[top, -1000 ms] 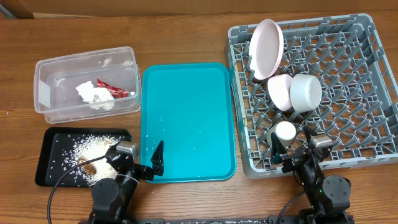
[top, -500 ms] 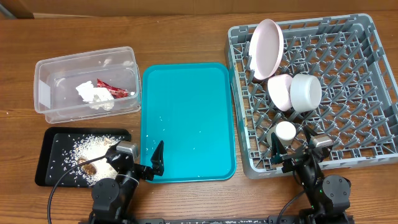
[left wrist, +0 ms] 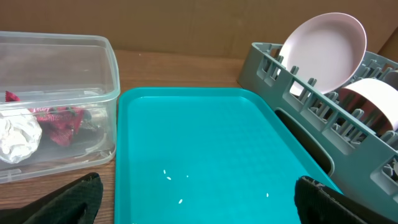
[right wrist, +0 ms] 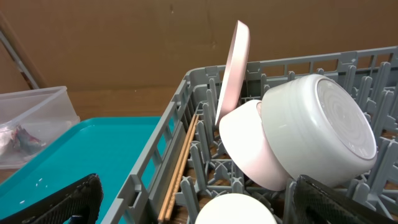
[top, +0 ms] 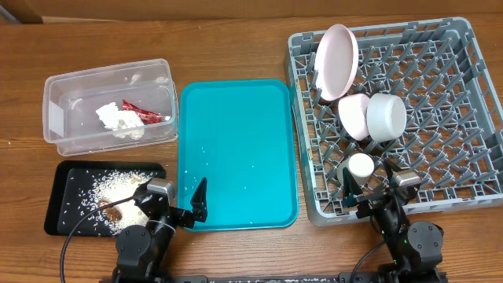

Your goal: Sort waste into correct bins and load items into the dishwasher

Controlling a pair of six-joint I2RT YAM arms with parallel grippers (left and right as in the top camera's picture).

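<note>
The grey dish rack [top: 440, 118] holds the pale pink plate [top: 336, 59] on edge, the pink bowl [top: 354, 116], the white bowl [top: 387, 116] and the small white cup [top: 361, 167]. Two chopsticks [right wrist: 180, 168] lie inside its left wall. The clear tub [top: 110, 106] holds the white napkin [top: 116, 119] and red wrapper [top: 141, 112]. The black tray [top: 71, 196] holds rice and brown scraps [top: 114, 200]. My left gripper [left wrist: 199, 199] is open and empty over the teal tray's near end. My right gripper [right wrist: 193, 202] is open and empty at the rack's near left corner.
The teal serving tray [top: 236, 153] lies between the bins and the rack, with a few loose rice grains [left wrist: 174, 180] on it. Cardboard stands beyond the table's far edge.
</note>
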